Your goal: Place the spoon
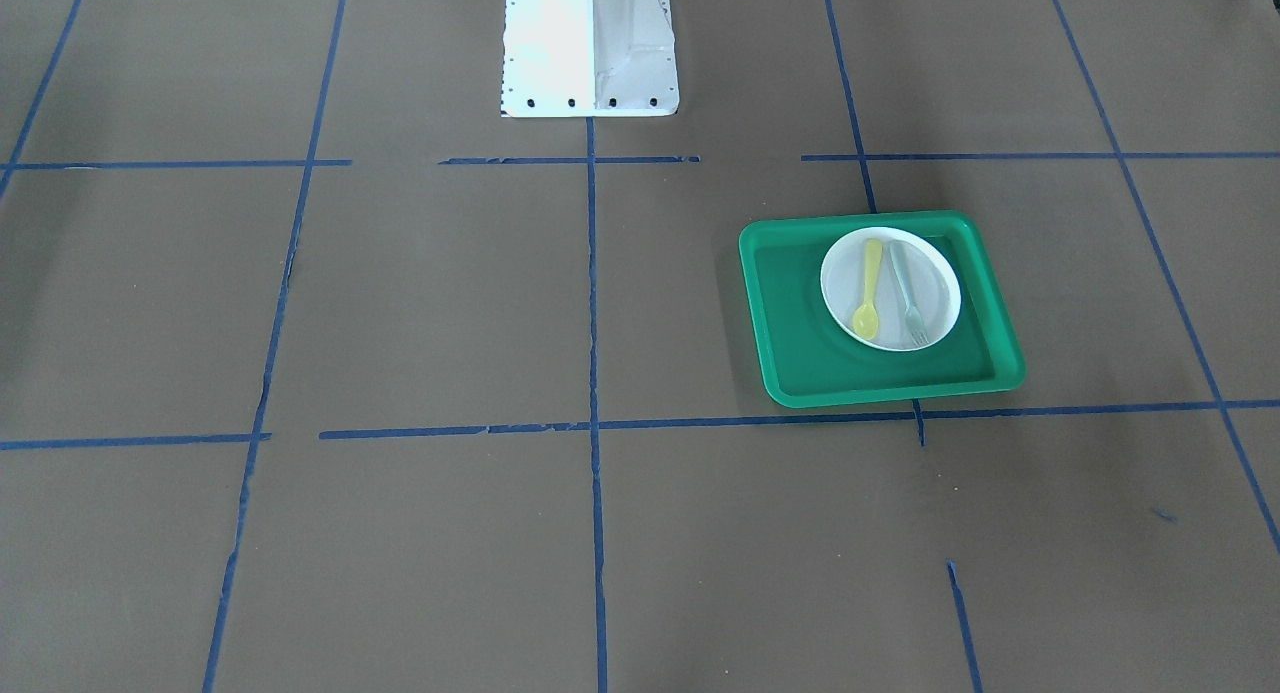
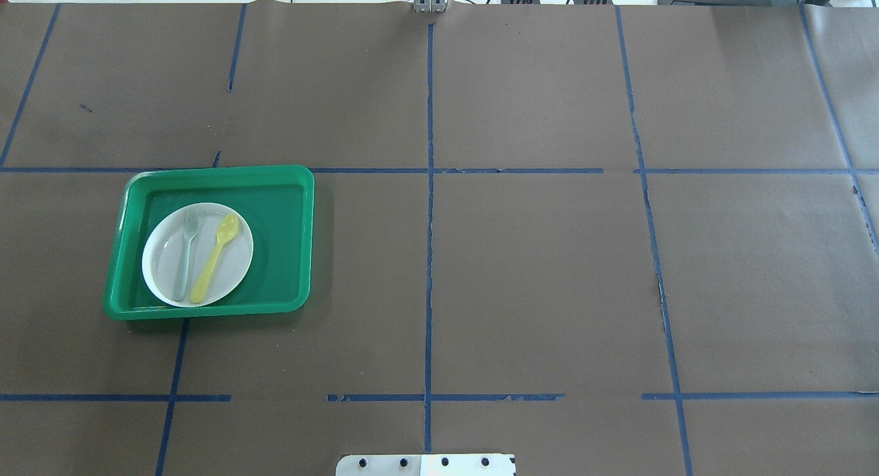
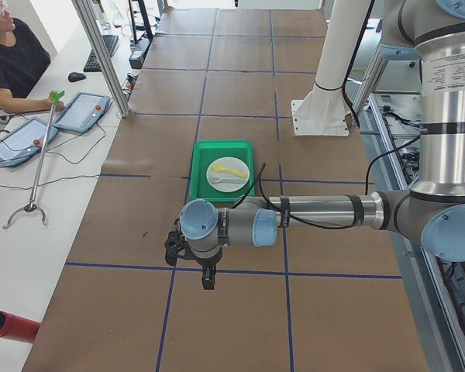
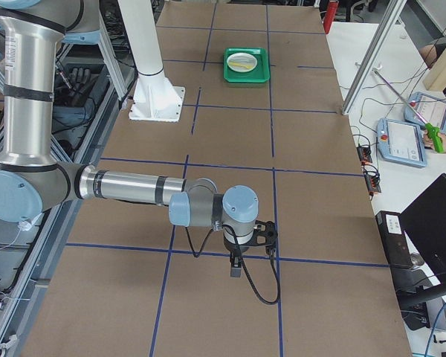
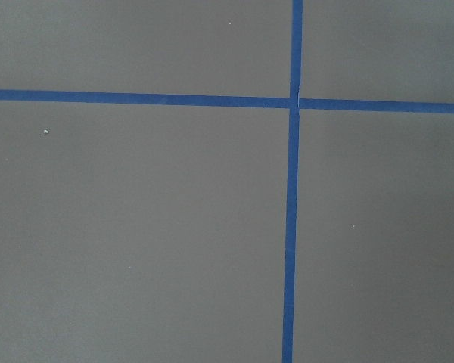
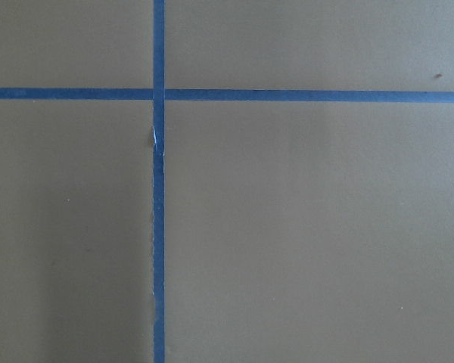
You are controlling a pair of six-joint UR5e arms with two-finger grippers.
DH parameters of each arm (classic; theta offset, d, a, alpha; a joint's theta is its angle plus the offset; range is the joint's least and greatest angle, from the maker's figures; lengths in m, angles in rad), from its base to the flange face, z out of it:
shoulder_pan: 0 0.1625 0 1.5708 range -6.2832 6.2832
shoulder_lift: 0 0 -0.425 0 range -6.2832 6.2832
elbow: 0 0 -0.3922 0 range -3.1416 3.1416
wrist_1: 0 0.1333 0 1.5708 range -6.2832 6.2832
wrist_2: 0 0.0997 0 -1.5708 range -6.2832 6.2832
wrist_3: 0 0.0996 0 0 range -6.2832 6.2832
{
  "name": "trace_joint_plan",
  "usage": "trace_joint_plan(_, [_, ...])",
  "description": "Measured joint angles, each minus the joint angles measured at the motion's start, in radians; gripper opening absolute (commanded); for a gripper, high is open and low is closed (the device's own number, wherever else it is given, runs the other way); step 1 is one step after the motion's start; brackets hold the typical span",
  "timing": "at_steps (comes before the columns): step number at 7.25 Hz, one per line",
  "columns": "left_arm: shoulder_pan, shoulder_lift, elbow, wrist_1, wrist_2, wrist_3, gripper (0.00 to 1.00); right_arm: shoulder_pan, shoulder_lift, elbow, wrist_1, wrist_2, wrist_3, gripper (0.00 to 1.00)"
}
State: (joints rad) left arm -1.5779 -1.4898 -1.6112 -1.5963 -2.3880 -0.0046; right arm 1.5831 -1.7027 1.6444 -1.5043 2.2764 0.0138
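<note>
The yellow spoon [image 1: 868,293] lies on a white plate [image 1: 940,283] beside a pale grey-green fork [image 1: 908,293], the plate sitting in a green tray [image 1: 800,363]. In the overhead view the spoon [image 2: 216,256] lies right of the fork [image 2: 185,253] on the plate [image 2: 161,256] in the tray [image 2: 288,242]. My left gripper [image 3: 191,267] hangs above bare table, well short of the tray [image 3: 205,155]; I cannot tell whether it is open or shut. My right gripper [image 4: 245,256] hangs above the table's far end from the tray [image 4: 245,74]; I cannot tell its state either.
Brown paper with blue tape lines covers the table [image 2: 535,270]. The white robot base [image 1: 590,53] stands at the table's middle edge. An operator [image 3: 12,58] sits at a side desk with tablets and a grabber tool [image 3: 39,147].
</note>
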Motion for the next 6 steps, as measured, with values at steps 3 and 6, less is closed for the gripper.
trace_joint_plan(3, [0.001, -0.01, -0.019, -0.001, 0.003, 0.003, 1.0, 0.0, 0.0, 0.0, -0.001, 0.0, 0.0, 1.0])
trace_joint_plan(6, [0.07, -0.033, -0.152, -0.002, 0.005, -0.032, 1.0, 0.0, 0.0, 0.0, -0.001, 0.0, 0.0, 1.0])
